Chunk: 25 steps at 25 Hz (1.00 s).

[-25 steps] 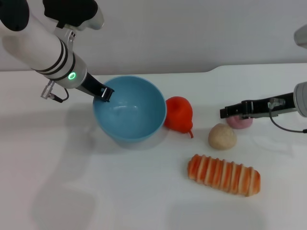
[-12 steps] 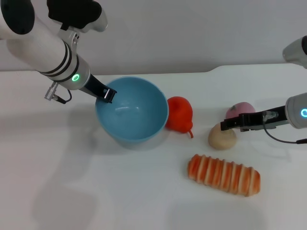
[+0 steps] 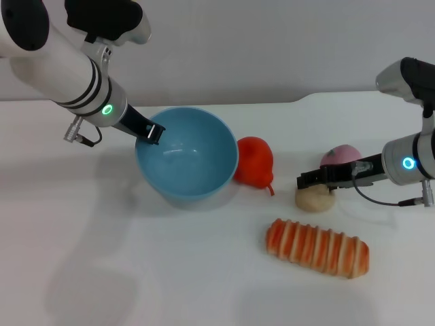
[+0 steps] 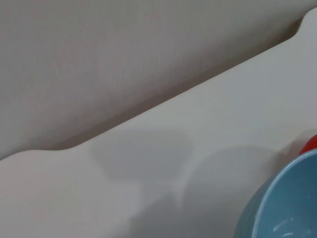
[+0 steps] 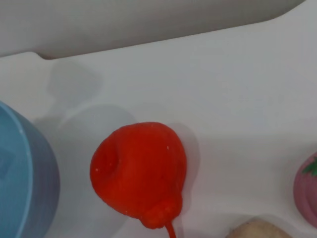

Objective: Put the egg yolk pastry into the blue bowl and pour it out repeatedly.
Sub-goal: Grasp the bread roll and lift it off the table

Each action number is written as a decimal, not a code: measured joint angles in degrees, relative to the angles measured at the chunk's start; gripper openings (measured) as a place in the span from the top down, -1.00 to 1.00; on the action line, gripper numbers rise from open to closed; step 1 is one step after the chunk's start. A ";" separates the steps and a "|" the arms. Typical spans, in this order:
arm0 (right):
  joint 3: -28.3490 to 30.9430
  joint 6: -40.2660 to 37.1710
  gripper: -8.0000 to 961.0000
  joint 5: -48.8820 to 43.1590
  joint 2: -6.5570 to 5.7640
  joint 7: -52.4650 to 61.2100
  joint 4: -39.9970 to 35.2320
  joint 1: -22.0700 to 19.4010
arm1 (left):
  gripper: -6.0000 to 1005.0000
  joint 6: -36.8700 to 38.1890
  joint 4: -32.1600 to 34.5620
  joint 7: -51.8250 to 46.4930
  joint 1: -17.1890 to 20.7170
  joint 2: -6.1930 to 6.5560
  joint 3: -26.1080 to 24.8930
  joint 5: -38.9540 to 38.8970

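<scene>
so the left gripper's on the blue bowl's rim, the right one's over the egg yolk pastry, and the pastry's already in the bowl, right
Not quite. In the head view the egg yolk pastry lies on the table under the right gripper, outside the blue bowl. The left gripper is at the rim, as you said.

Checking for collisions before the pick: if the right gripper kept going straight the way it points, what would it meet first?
Probably the egg yolk pastry, which is under the right gripper. The gripper's height above it is unclear.

Glossy plastic blue bowl (image 3: 187,156), smooth matte egg yolk pastry (image 3: 315,198), smooth matte white table (image 3: 136,272).
</scene>
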 joint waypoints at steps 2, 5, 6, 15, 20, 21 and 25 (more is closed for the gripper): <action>0.00 0.74 -0.36 -0.12 0.12 -0.01 0.32 -0.12 | 0.99 0.25 0.21 0.01 -0.01 0.00 0.00 0.00; 0.04 2.11 -0.36 -0.08 0.23 -0.03 1.34 -0.36 | 0.99 0.51 0.39 0.21 -0.03 0.00 0.00 0.00; 0.08 2.54 -0.36 -0.01 0.24 -0.03 1.78 -0.36 | 0.99 0.57 0.43 0.28 -0.03 0.00 0.00 0.00; -0.25 4.11 -0.32 -0.14 0.43 -0.81 2.73 -0.42 | 0.99 1.37 0.45 0.50 -0.16 0.00 1.46 0.01; -0.67 4.10 0.02 -0.13 0.45 -2.36 2.27 -0.39 | 0.99 1.13 0.44 0.20 -0.16 0.00 1.49 0.00; -0.76 4.03 0.05 -0.04 0.49 -2.70 1.88 -0.40 | 0.99 1.14 0.43 0.18 -0.16 0.00 1.50 -0.03; -0.80 3.19 0.16 0.15 0.59 -3.74 0.28 -0.51 | 0.99 1.30 0.43 0.16 -0.16 0.00 1.50 -0.05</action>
